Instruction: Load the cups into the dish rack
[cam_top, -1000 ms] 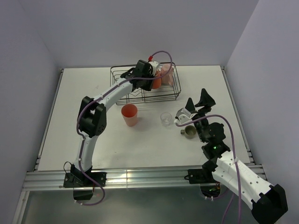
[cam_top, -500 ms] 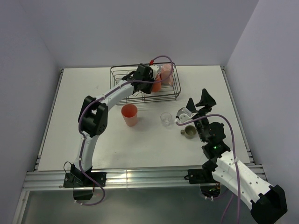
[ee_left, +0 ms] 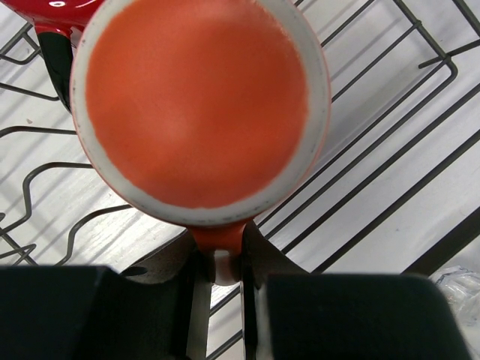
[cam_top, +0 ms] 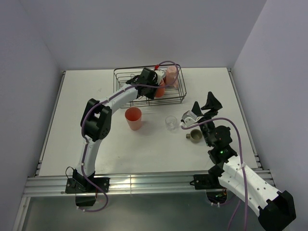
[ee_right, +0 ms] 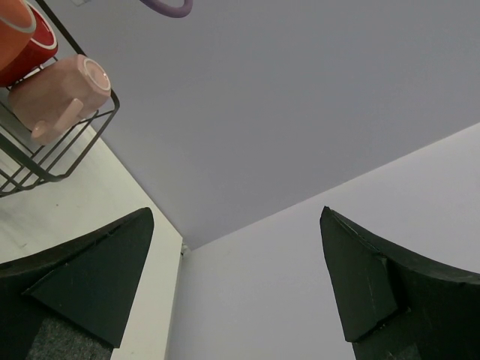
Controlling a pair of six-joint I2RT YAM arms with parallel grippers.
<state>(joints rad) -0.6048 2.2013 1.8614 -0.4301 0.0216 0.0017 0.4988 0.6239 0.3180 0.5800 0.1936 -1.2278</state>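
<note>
Top external view: the left gripper (cam_top: 155, 87) is over the dish rack (cam_top: 124, 72), clamped on the orange mug (cam_top: 160, 89), just beside the pale pink mug (cam_top: 172, 76) at the rack's right end. On the table stand the salmon tumbler (cam_top: 134, 118), a clear glass (cam_top: 171, 122) and the grey-olive mug (cam_top: 195, 136). The right gripper (cam_top: 204, 104) is near that mug, spread and empty.

Left wrist view: the fingers pinch the orange mug's handle, and the mug sits over the rack wires beside the red mug (ee_left: 45, 11); whether it rests on them I cannot tell. Facing the camera is a flat orange disc ringed in cream. I judge it glazed ceramic: stiff, weighty for its size, slick, liable to chip on wire and to swing from a handle pinch.

Right wrist view: both black fingers stand wide apart with nothing between, and the pale pink mug lies tipped in the rack's corner
</note>
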